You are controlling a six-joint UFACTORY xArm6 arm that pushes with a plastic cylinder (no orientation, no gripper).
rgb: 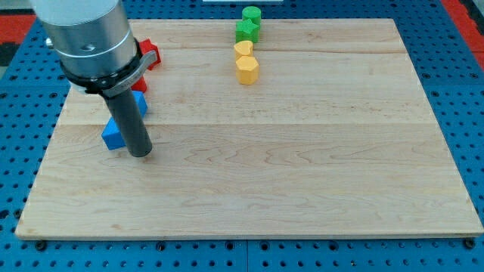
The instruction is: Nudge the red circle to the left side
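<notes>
The board (302, 174) is pale wood, smooth and matt, with fine grain and faint plank seams. Beneath it lies a blue perforated sheet (454, 68). At the upper left of the frame, the arm's housing (83, 34) is brushed grey metal above a dark matt rod (132, 125). The blocks look painted and softly matt.

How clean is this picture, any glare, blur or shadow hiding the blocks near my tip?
Camera view: even lighting, no glare on the wooden board, sharp focus throughout. Only a faint shadow at my tip. The arm's body, not shadow, hides parts of the red blocks and blue blocks, so their shapes stay unclear.
</notes>
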